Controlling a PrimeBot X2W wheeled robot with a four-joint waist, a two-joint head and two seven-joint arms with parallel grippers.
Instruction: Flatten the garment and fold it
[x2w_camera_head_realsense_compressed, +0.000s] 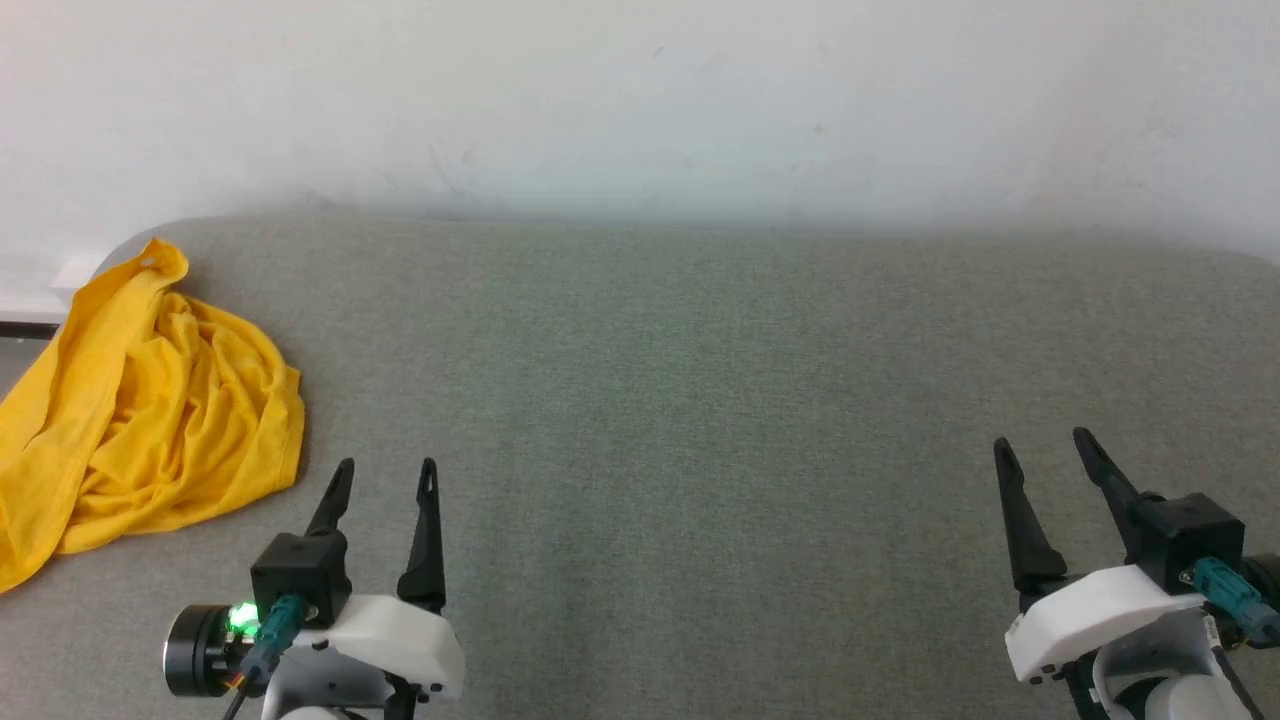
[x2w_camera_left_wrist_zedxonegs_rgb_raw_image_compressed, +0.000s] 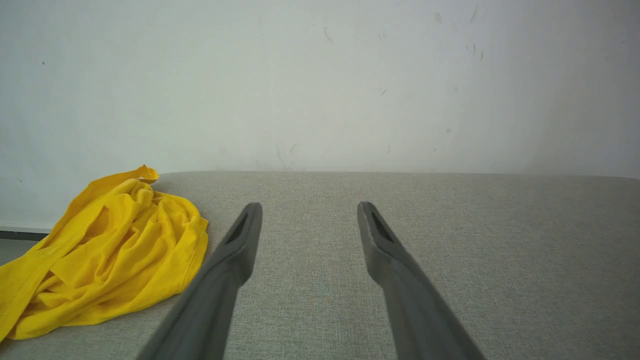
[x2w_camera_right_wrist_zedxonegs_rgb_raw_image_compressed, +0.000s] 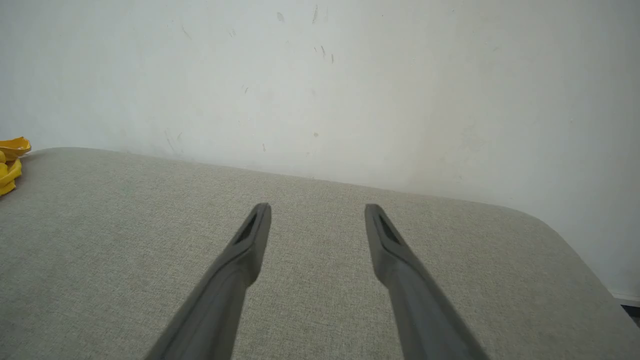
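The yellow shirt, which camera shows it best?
The left wrist view: the garment is large and sharp there, a crumpled heap with clear folds and hem, though cropped at the left edge. The head view shows it from above, smaller, also cropped. The right wrist view has a sliver at its left edge.

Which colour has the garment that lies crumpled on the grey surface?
The garment is plain bright yellow; no print is visible. The left wrist view shows it best.

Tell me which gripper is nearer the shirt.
Left. The left gripper is just to the right of the shirt; the right gripper is far off at the opposite side.
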